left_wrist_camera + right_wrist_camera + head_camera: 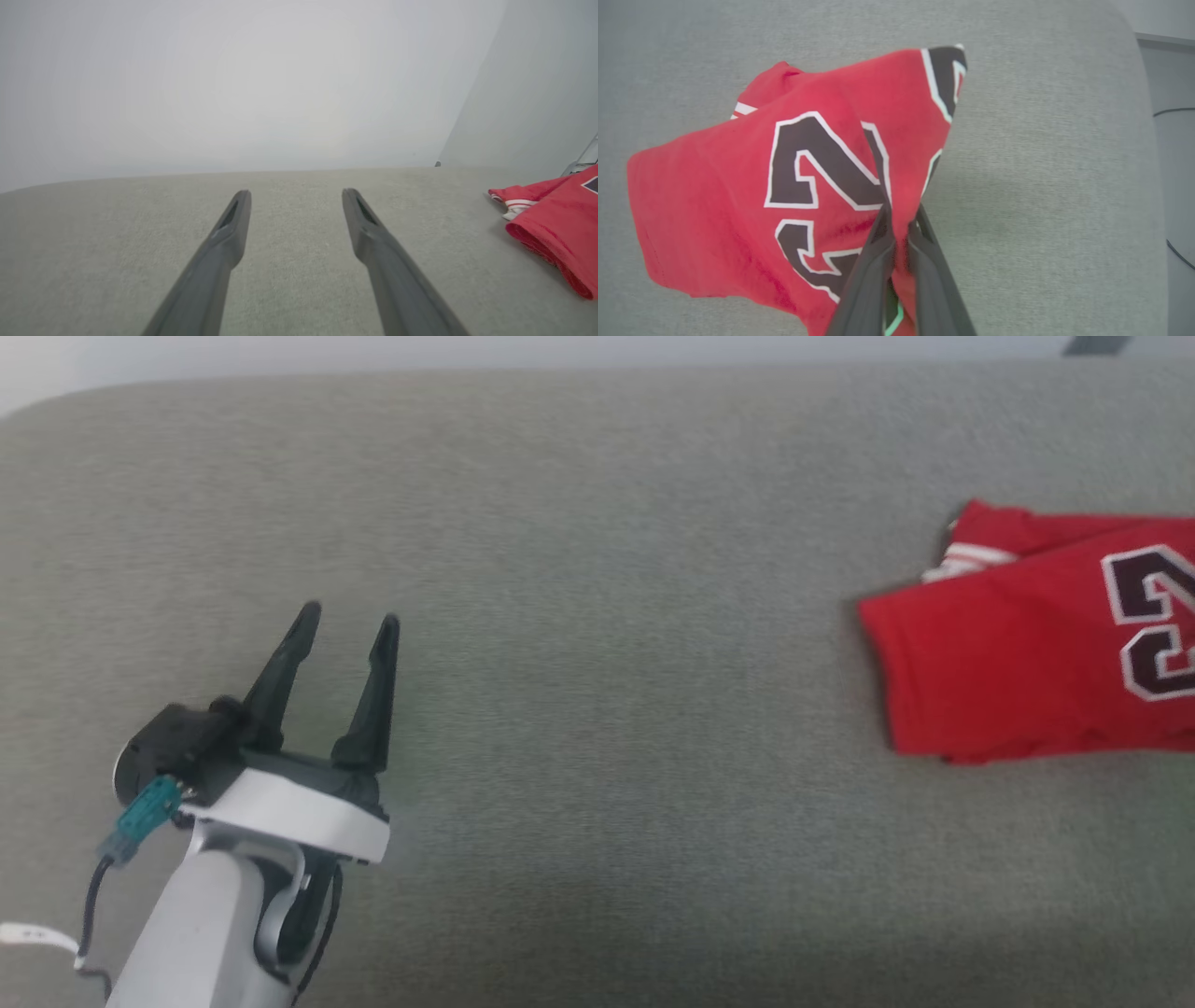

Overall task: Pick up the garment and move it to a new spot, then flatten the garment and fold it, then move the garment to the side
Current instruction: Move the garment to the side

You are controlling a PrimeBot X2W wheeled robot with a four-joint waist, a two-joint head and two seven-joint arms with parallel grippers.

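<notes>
Right end effector (902, 220) pinches the garment (714, 186).

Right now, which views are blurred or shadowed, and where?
Head view: soft, grainy overall, with a dim band along the bottom. Left wrist view: the long dark fingers of the left gripper blur toward the bottom; the wall is washed out. Right wrist view: the right gripper is unfocused, the red jersey shirt with black number sharper.

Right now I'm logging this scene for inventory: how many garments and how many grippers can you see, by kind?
Garments: 1 (the garment, red)
Grippers: 2 (left gripper open, right gripper shut on the garment)
Total: 3
</notes>
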